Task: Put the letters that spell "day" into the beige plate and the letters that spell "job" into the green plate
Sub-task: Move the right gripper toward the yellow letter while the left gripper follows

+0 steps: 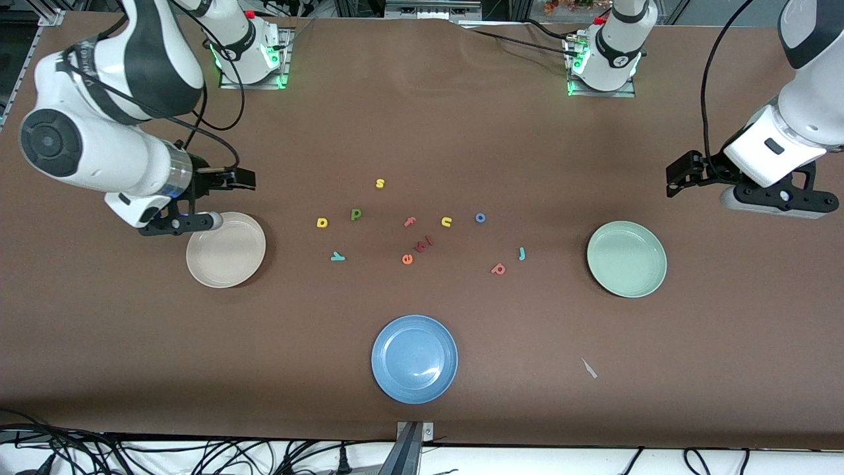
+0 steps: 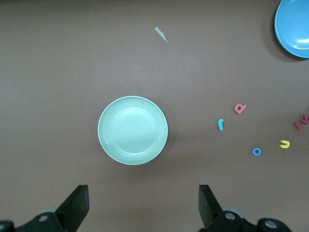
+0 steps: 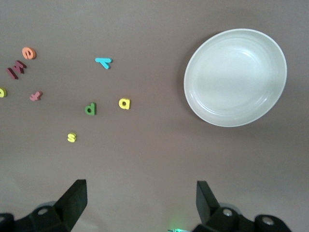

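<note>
With both my left claw (image 2: 142, 208) and right claw (image 3: 140, 205) spread empty above the tabletop (image 1: 422, 132), I judge the tiny scattered letters (image 1: 356, 214) between the beige plate (image 1: 225, 251) and green plate (image 1: 626, 258) invite mispicks of lookalike neighbours.

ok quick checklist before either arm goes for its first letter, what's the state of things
1. Left gripper open, holding nothing, over the table near the green plate: ok.
2. Right gripper open, holding nothing, beside the beige plate: ok.
3. Both plates hold no letters yet: ok.
4. Yellow a, dark green letter and teal y lie apart on the table toward the beige plate: ok.
5. Teal j, blue o and pinkish-red letter lie apart toward the green plate: ok.
6. Any letter sorted: not ok, all still on the table.
</note>
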Tool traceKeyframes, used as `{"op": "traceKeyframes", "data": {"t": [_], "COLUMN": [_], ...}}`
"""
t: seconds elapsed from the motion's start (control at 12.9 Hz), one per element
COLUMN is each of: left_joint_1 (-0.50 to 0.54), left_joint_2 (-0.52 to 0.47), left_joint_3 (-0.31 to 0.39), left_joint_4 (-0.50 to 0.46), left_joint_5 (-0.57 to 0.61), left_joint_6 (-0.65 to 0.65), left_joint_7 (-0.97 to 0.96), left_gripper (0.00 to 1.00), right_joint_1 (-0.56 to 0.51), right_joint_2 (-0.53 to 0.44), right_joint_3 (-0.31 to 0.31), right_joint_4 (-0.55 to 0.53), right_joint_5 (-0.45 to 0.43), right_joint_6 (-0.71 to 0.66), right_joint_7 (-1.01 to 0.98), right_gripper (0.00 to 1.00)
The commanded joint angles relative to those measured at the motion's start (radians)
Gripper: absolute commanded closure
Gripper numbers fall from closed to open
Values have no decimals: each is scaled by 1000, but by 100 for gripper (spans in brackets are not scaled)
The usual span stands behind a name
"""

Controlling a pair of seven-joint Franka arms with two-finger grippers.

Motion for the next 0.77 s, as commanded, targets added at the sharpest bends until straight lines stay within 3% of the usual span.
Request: {"op": "traceKeyframes", "data": {"t": [0.0,0.54,0.7], "left_joint_1": [2,-21,-27], "left_joint_2": [23,65,87], "left_joint_3": [-4,-7,-10], "left_joint_4": [26,26,27], "left_joint_5": [8,11,5], "left_joint_6": [-13,-13,-12], "left_joint_7": [11,16,14], "left_gripper": [0,0,0], "right_joint_1": [23,59,60], "right_joint_2": [36,24,24], "right_joint_3": [-5,-5,-5], "right_joint_4": [16,-185,-202], "right_joint_5": [8,-2,-4], "right_joint_6": [29,310,324], "right_joint_7": [36,85,92], "right_gripper": [0,0,0]}}
